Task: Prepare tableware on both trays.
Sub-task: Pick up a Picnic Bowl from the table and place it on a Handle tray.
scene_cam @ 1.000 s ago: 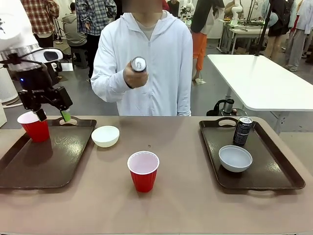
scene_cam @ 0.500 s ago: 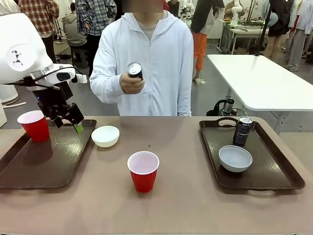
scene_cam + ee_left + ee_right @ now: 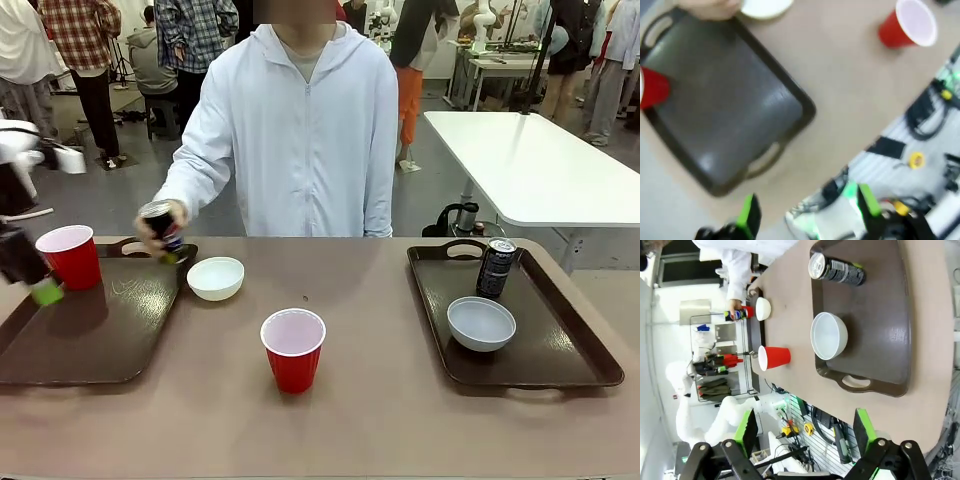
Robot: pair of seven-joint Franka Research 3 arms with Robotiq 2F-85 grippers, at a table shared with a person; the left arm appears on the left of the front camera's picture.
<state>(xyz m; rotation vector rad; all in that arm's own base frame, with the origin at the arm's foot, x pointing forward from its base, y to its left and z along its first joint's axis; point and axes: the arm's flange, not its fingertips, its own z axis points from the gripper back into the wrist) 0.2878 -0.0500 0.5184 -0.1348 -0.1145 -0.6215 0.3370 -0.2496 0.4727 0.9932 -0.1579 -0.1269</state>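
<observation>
- Two grippers of mine, left gripper (image 3: 807,210) and right gripper (image 3: 805,430), hang with fingers apart, empty.
- A person's hand (image 3: 148,231) holds a can (image 3: 160,216) at the left tray (image 3: 90,345)'s far corner.

Left tray (image 3: 90,345): middle and near half bare; corner red cup (image 3: 70,257) blocks the far-left corner, a person's hand (image 3: 150,232) with held can (image 3: 162,226) the far-right. Open worktop (image 3: 400,410) flanks central red cup (image 3: 293,350). Right tray (image 3: 575,350): standing can (image 3: 496,267) and bowl (image 3: 481,323) fill the far end and middle.
</observation>
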